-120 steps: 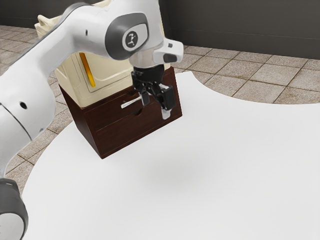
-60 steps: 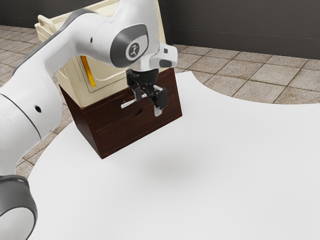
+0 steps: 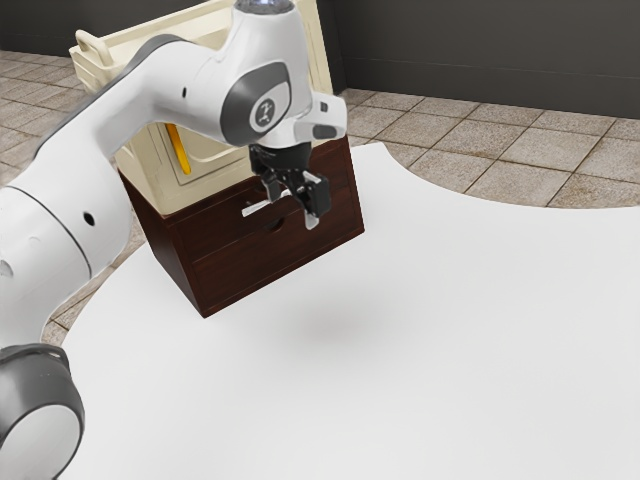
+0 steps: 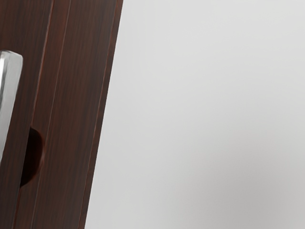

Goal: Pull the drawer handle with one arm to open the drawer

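Note:
My gripper (image 3: 293,207) stands open in front of the dark brown cabinet (image 3: 225,266), its two fingers apart. The silver bar handle (image 3: 258,208) sticks out from the upper drawer, beside and partly behind the fingers in the exterior view; whether they touch it I cannot tell. That drawer's front looks flush with the cabinet. In the wrist view the pale metal handle (image 4: 9,95) lies along the wood front (image 4: 78,105), near a dark rounded cutout (image 4: 33,157).
On top of the cabinet sits a cream-coloured box-like object (image 3: 110,62) with a yellow-orange bar (image 3: 178,150). A white rounded table (image 3: 400,330) spreads in front of the cabinet, with tiled floor (image 3: 535,155) beyond its edge.
My hand has moved toward the exterior view's left, bringing the gripper closer to the handle, mostly in the earlier half second. The drawer and handle have not moved.

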